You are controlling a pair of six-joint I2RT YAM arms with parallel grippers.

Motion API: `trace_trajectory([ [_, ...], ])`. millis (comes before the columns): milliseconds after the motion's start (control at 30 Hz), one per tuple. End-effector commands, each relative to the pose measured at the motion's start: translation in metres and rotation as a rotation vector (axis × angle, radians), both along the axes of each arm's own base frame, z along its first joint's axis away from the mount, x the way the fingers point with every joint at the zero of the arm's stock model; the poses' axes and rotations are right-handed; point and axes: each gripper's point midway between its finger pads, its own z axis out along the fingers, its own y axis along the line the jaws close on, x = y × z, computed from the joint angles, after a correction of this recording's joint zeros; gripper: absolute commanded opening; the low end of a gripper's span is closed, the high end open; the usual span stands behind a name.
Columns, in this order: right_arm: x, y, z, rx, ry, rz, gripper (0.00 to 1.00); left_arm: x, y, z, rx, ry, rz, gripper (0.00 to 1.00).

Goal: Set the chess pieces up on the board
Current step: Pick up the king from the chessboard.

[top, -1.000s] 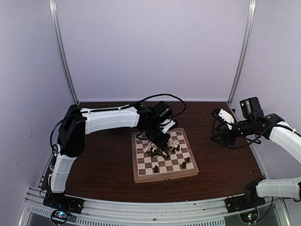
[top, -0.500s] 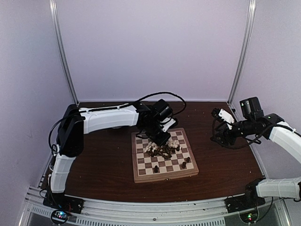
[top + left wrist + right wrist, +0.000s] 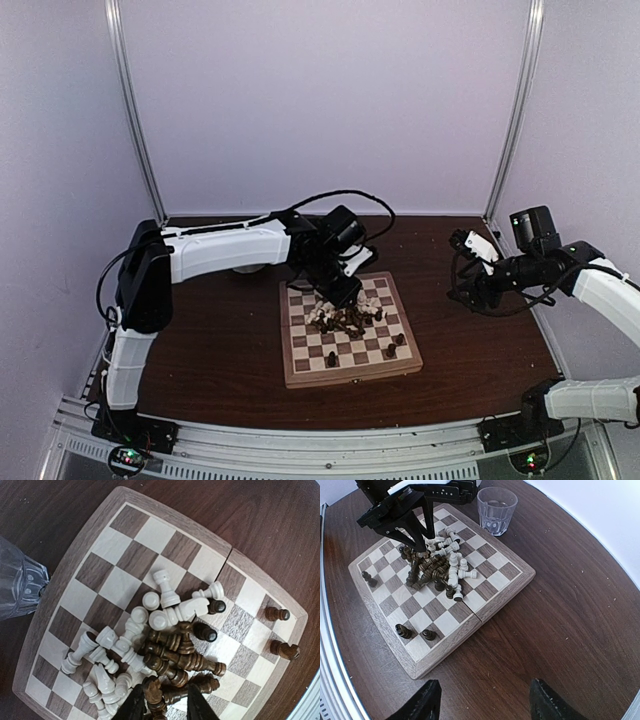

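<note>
Left pincer point(image 3: 165, 701), fingers partly open, straddles a dark piece point(image 3: 152, 692) in the tumbled heap of chess pieces point(image 3: 165, 645) on the board point(image 3: 350, 378), mid-worktop point(image 3: 220, 340). Right pincer point(image 3: 482, 700) gapes empty near the right edge. The pieces look light, slick and roll-prone, and are probably best pinched at the waist.

The dark brown wooden surface point(image 3: 220, 340) carries a light-wood checkered board point(image 3: 345, 358), lying flat near its middle and set a little askew. A clear drinking glass point(image 3: 496, 510) stands upright on the surface just beside the board's far edge.
</note>
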Motion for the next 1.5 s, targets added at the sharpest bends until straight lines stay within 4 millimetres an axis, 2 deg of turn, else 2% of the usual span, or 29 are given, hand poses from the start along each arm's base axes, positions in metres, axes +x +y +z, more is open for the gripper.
trace_trajectory([
  [0, 0.002, -0.003, 0.002, -0.004, -0.026, -0.013, 0.63, 0.004, 0.004, 0.002, 0.003, 0.001, 0.025, 0.30],
  [200, 0.002, -0.004, 0.002, -0.005, -0.028, -0.012, 0.63, 0.000, -0.002, -0.012, -0.006, 0.066, 0.061, 0.22],
  [367, 0.002, -0.004, 0.003, -0.005, -0.033, -0.012, 0.63, -0.009, -0.002, -0.013, -0.006, 0.080, 0.038, 0.23],
  [533, 0.002, -0.004, 0.002, -0.007, -0.033, -0.011, 0.63, -0.033, -0.007, -0.008, -0.001, 0.065, -0.114, 0.27],
  [633, 0.001, -0.004, 0.003, -0.007, -0.034, -0.010, 0.63, -0.043, 0.006, -0.012, 0.090, 0.020, -0.244, 0.32],
  [733, 0.001, -0.004, 0.002, -0.007, -0.034, -0.008, 0.63, -0.043, 0.025, -0.018, 0.193, -0.037, -0.363, 0.37],
  [833, 0.001, -0.003, 0.003, -0.006, -0.034, -0.006, 0.63, -0.044, 0.030, -0.019, 0.225, -0.060, -0.460, 0.40],
  [1200, -0.001, -0.004, 0.005, -0.005, -0.042, -0.003, 0.63, -0.041, 0.022, -0.023, 0.225, -0.125, -0.604, 0.41],
  [1467, -0.002, -0.004, 0.004, -0.012, -0.037, 0.002, 0.63, -0.039, 0.010, -0.029, 0.198, -0.145, -0.647, 0.39],
])
